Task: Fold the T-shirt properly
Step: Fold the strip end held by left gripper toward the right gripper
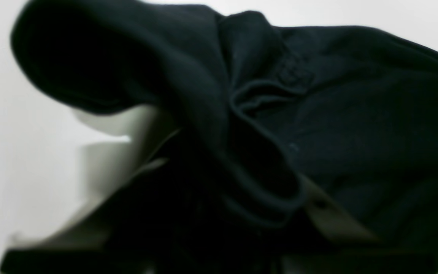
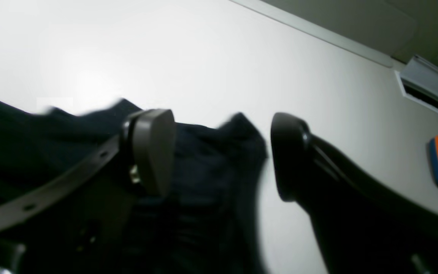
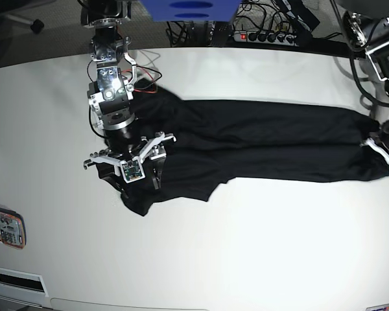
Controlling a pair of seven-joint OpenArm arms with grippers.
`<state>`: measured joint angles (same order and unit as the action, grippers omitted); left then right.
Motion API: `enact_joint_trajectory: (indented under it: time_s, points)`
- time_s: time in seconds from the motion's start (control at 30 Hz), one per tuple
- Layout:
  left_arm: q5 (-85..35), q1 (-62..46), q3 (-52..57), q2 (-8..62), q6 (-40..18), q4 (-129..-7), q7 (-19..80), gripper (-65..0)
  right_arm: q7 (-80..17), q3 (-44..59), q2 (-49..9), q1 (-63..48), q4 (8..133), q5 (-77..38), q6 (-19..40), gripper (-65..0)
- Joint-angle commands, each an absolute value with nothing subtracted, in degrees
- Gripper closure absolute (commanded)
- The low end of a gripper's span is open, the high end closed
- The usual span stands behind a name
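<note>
Two arms work at opposite ends of the black T-shirt, which lies stretched in a long band across the white table. The left gripper is closed tight on a bunched fold of the shirt at its end, cloth draped over its fingers. The right gripper stands over the other end with its jaws apart, rumpled cloth lying between and beneath the pads and nothing pinched.

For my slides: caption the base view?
Two arms over a black T-shirt spread across a white table.
</note>
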<state>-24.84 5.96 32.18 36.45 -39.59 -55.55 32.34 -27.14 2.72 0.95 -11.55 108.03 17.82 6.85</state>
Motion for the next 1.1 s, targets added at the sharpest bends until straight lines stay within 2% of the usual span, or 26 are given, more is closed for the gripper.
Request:
enact_joint_trajectory:
  time_s: [0.0,0.23,0.53,0.63,0.77,1.0,1.03,1.07]
  points:
    - [-24.9,7.5,32.7,38.8,-40.0,-56.6,30.8,0.0,-25.5,2.7,1.1,-10.9,109.3,17.5,6.6,-37.9]
    - [-23.5,9.1,32.4,38.2,-40.0,-58.3,31.3,0.0,-25.5,2.6,1.2,-10.9,109.3,17.5,6.6,-37.9]
    - [-23.3,-0.8,32.3,25.3,-40.0,-86.7,31.7,0.0,-25.5,2.7,1.1,-10.9,109.1,17.5,6.6,-37.9]
    - [-23.2,-1.3,32.3,20.2,-40.0,-93.3,38.6,0.0,-25.5,2.7,1.1,-10.9,109.1,17.5,6.6,-37.9]
    - [-23.2,-0.9,32.3,14.2,-40.0,-95.7,46.1,0.0,-25.5,2.7,1.1,-10.9,109.1,17.5,6.6,-37.9]
    - [-21.0,-1.3,25.2,10.8,-40.0,-95.8,46.3,0.0,-25.6,2.6,1.1,-10.9,109.1,17.5,6.6,-38.1]
    - [-21.0,-1.3,24.0,10.8,-40.0,-95.8,46.5,-1.5,-25.6,2.6,1.1,-10.9,109.1,17.5,6.6,-38.1]
    - [-21.1,-1.3,23.3,10.8,-40.0,-95.8,46.6,-8.3,-25.6,2.6,1.1,-10.9,109.1,17.5,6.6,-38.2]
